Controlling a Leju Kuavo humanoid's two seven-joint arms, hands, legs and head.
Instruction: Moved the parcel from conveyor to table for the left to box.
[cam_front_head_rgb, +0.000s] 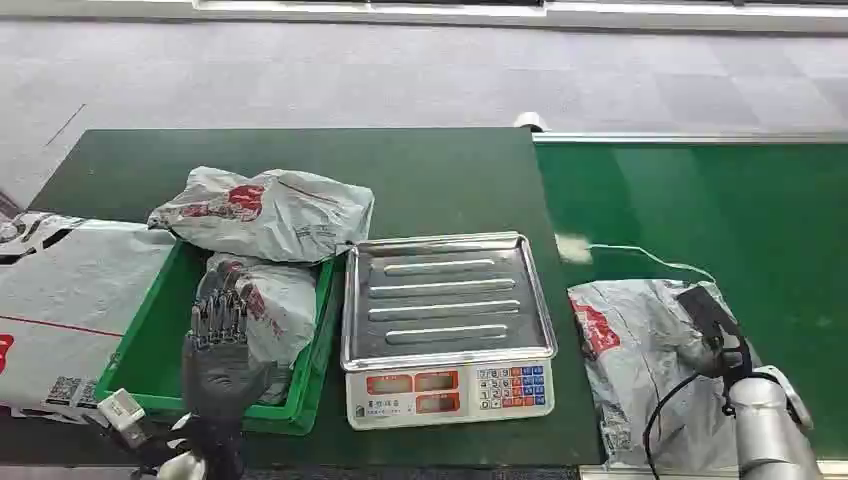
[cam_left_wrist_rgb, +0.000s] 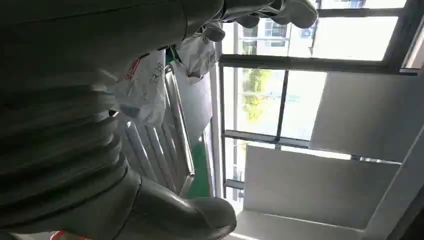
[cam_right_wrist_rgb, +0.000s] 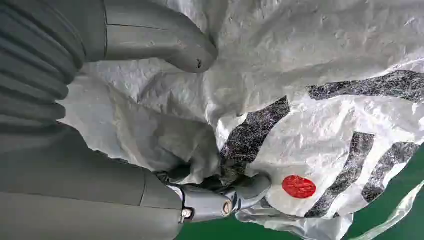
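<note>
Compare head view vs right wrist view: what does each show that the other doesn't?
Head view alone: the weighing scale, the green crate holding grey parcels, and the left robot hand raised open in front of the crate. Right wrist view alone: fingers digging into crumpled wrap beside a red dot. Both: the right robot hand resting on the grey parcel on the green conveyor.

right hand (cam_front_head_rgb: 722, 345): mostly hidden behind its own wrist in the head view; fingertips buried in folds of the parcel (cam_right_wrist_rgb: 310, 110) in the right wrist view.
parcel label: print too small to read.
box (cam_front_head_rgb: 150, 350): floor partly covered by 2 bags (cam_front_head_rgb: 270, 210); near wall behind the left hand (cam_front_head_rgb: 222, 350).
scale (cam_front_head_rgb: 445, 320): display digits too small to read.
large bag (cam_front_head_rgb: 60, 300): cut off by the left edge.
</note>
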